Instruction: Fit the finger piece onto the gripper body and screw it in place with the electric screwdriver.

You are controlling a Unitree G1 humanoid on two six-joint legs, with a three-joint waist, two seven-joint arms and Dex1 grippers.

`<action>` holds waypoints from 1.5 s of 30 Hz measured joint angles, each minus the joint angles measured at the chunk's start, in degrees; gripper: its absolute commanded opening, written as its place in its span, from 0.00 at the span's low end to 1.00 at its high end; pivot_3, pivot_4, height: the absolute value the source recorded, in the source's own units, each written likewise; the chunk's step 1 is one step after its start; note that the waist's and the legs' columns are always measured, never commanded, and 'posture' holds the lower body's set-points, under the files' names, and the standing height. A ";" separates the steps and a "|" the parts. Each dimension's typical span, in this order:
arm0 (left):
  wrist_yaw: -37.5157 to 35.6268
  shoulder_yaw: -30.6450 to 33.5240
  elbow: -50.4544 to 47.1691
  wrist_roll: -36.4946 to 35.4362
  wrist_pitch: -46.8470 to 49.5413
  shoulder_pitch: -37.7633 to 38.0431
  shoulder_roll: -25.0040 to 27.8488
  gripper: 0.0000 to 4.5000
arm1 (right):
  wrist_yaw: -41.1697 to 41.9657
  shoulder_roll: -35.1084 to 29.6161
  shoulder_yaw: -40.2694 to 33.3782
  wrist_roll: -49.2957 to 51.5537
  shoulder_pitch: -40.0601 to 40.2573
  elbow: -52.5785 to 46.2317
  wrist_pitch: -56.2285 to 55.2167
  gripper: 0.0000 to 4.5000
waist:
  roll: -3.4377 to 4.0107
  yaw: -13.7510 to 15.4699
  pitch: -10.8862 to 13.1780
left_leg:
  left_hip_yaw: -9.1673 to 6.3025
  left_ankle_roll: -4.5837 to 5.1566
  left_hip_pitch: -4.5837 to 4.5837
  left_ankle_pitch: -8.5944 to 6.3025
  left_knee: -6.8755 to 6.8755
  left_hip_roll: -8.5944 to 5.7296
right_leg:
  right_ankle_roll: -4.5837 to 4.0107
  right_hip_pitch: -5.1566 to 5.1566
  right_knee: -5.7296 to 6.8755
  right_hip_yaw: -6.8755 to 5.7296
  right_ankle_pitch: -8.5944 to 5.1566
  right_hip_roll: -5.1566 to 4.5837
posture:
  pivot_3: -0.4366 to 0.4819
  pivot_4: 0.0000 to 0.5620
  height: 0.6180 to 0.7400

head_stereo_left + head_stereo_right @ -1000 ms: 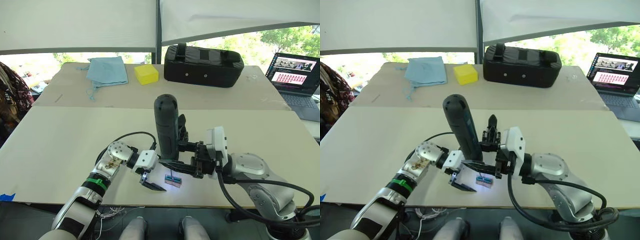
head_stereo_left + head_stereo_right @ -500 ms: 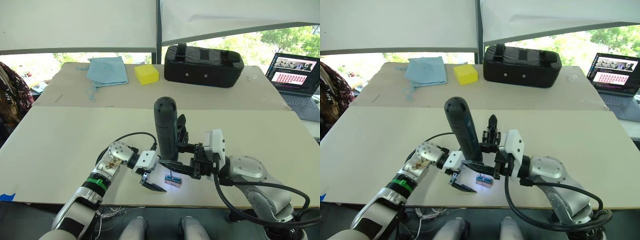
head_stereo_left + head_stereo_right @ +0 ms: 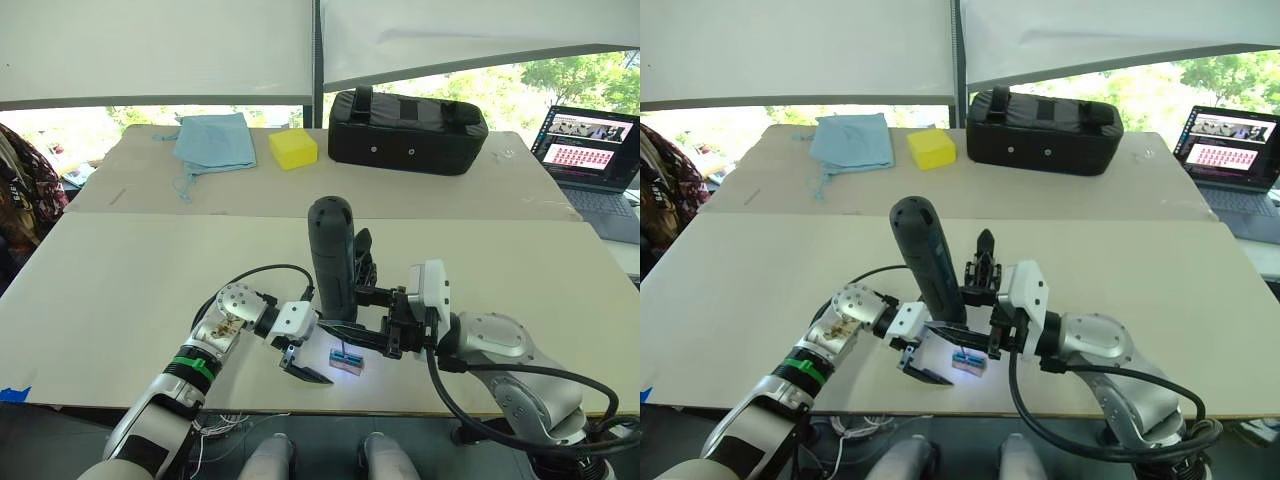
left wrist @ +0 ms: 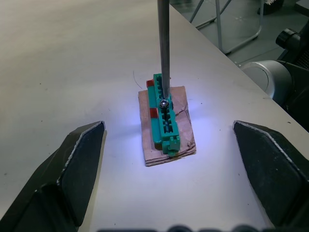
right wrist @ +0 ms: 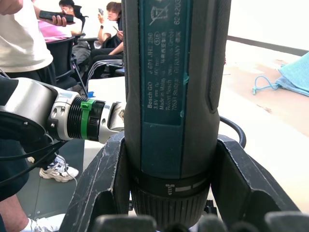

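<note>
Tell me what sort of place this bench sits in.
Probably a lab or workshop by windows. A large black case and an open laptop sit on plain work tables, and the right wrist view shows seated people nearby.

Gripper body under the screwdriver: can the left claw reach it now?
Probably yes. The electric screwdriver, upright in the right claw, stands with its bit on the gripper body, between the open left claw's fingers; it would not need to go around.

The electric screwdriver [image 3: 333, 258] hides little of the gripper body [image 3: 362, 262] under it; the laptop [image 3: 593, 160] is cut off.
</note>
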 measured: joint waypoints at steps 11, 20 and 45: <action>0.06 -0.06 0.00 0.08 0.05 0.00 -0.37 1.00 | 0.13 -0.10 0.00 -0.06 0.00 0.06 -0.01 0.43 | 0.00 0.00 0.00 | 0.00 0.00 0.00 0.00 0.00 0.00 | 0.00 0.00 0.00 0.00 0.00 0.00 | 0.48 0.27 1.00; 0.05 -0.05 0.66 0.02 -0.02 -0.20 -0.66 1.00 | 0.17 -0.13 0.01 -0.37 0.03 0.13 -0.03 0.43 | 0.00 0.00 0.00 | 0.00 0.00 0.00 0.00 0.00 -0.02 | 0.00 0.01 0.00 0.00 0.00 0.00 | 0.48 0.27 1.00; 0.19 -0.01 1.61 -0.04 -0.41 -0.26 -0.80 1.00 | 1.16 -1.04 0.68 -2.91 0.27 1.42 -2.16 0.43 | 0.00 0.00 0.00 | 0.00 0.00 0.08 0.00 0.00 -0.03 | 0.00 0.07 0.00 0.00 0.00 0.00 | 0.48 0.27 1.00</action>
